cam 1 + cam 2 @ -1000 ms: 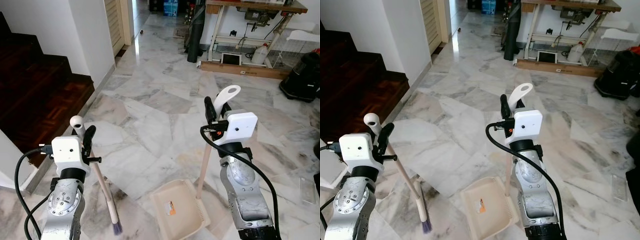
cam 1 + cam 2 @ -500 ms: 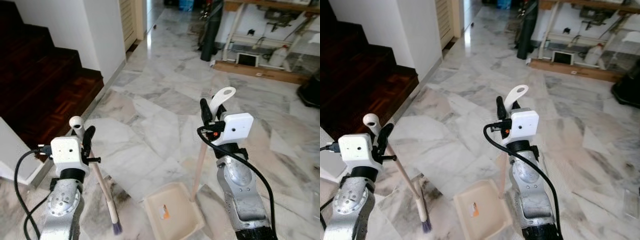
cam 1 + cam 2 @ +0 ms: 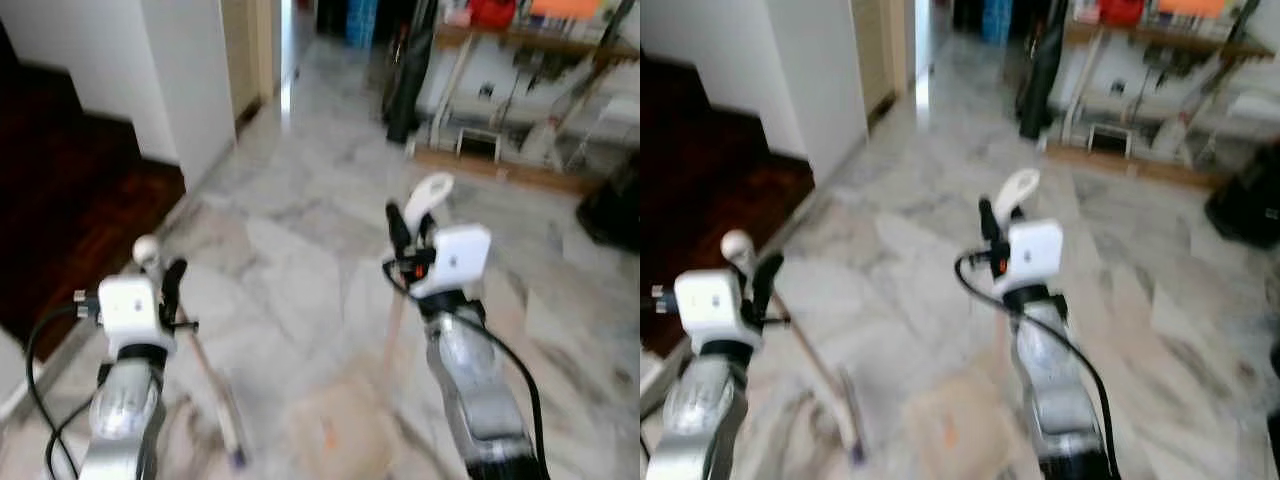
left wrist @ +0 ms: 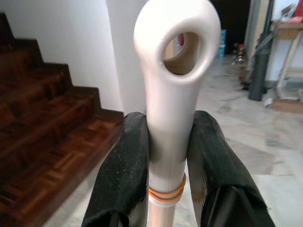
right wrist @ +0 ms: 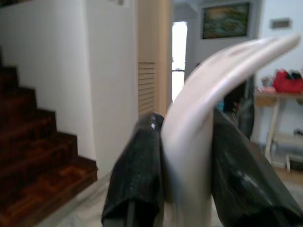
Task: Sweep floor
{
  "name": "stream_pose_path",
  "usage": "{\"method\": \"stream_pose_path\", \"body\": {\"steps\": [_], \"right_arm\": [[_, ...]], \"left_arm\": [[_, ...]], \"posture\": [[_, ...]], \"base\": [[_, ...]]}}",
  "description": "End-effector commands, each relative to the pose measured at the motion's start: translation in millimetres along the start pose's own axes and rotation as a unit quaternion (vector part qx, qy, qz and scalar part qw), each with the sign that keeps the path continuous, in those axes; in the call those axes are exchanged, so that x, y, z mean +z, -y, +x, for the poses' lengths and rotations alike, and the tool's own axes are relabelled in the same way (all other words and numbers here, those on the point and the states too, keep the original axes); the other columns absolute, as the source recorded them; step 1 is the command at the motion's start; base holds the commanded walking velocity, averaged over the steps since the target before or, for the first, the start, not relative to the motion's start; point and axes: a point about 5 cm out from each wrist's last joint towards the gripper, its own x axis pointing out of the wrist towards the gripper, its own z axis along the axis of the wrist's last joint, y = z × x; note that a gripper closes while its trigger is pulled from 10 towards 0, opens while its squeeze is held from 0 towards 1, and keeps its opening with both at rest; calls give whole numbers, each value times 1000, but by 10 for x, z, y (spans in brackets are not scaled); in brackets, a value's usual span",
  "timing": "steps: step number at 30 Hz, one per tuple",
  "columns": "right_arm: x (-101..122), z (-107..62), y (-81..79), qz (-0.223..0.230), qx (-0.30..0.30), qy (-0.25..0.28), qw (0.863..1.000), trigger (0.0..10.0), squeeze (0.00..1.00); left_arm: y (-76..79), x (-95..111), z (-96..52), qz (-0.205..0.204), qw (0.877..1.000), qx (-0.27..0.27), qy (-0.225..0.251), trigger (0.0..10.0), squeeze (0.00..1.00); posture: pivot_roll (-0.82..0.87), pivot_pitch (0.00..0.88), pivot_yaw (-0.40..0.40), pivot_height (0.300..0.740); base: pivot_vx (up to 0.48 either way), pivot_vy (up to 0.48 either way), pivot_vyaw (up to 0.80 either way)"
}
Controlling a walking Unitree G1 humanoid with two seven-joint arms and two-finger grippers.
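My left gripper is shut on the broom handle, a cream stick with a looped top. The stick slants down to the purple bristles on the marble floor. My right gripper is shut on the dustpan handle, whose white curved top rises between the black fingers. The cream dustpan rests on the floor between the two arms, badly blurred. Both head views are smeared by motion.
Dark wooden stairs rise on the left beside a white wall. A workbench with clutter stands at the back right, with a dark upright thing beside it. A black object sits at the far right.
The camera has tilted up and shifted, and the picture has become blurred. Both grippers keep their hold on the broom and the dustpan handle.
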Motion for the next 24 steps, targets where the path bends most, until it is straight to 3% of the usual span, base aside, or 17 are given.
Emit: {"method": "stream_pose_path", "body": {"steps": [1,14,24], "right_arm": [[66,-3,76,-13,-9,16,1000,10000,0],[45,-12,119,-16,-22,12,1000,10000,0],[11,-36,177,-27,-30,13,999,10000,0]], "left_arm": [[33,101,18,-3,1000,-6,25,10000,0],[81,107,37,-12,999,-18,27,10000,0],[207,76,90,-35,998,-47,26,10000,0]], "posture": [[10,59,-14,740],[10,46,-12,740],[-3,0,-12,740]], "base": [[386,0,0],[382,0,0],[354,0,0]]}}
